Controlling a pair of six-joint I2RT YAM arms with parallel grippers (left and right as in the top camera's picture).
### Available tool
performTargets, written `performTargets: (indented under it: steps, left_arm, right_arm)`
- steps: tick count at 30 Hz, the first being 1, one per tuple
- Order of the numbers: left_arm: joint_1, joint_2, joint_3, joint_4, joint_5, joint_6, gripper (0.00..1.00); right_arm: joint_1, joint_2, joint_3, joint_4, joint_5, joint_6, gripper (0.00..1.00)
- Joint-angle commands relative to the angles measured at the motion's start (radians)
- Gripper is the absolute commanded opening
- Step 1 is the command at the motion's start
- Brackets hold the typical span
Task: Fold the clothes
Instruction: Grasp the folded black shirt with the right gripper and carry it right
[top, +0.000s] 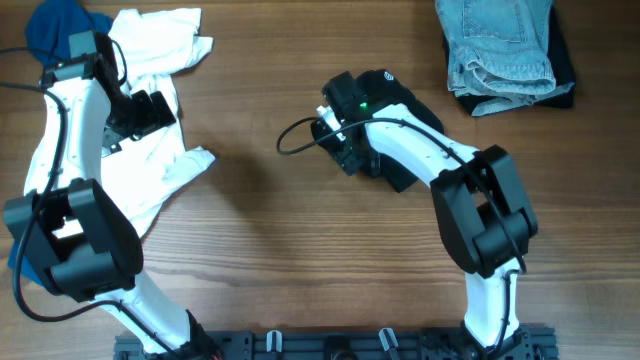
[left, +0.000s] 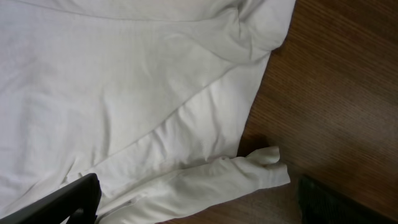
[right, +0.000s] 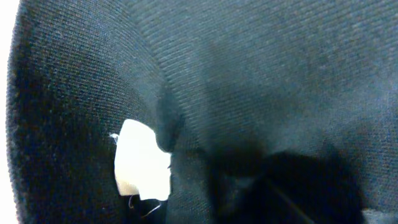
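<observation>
White shirt (top: 155, 40) under spread left gripper (left: 199, 190); right gripper (top: 350, 150) on black garment (top: 405, 100), closure unclear.

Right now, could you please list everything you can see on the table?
white garment: one, white, spread at the left
blue garment: one, blue, far-left corner
jeans: one pair, light blue denim, folded, far right
dark cloth: one, black, under the jeans
black garment: one, black, centre
label: one, white, on the black garment
table: one, brown wood
left gripper: one, black, open over the white garment
right gripper: one, black, at the black garment, jaws hidden
</observation>
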Motion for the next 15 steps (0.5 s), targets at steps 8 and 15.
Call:
performTargets:
  steps: [8,15]
  left_arm:
    - [0.005,-0.02,0.01,0.0,-0.008,0.013,1.0]
    - [0.005,-0.02,0.01,0.0,-0.009,0.013,1.0]
  right_arm:
    - [-0.077,0.058,0.024,0.03,0.071,0.137,0.04]
    - [-0.079,-0.181,0.365,-0.133,0.105,0.098,0.04]
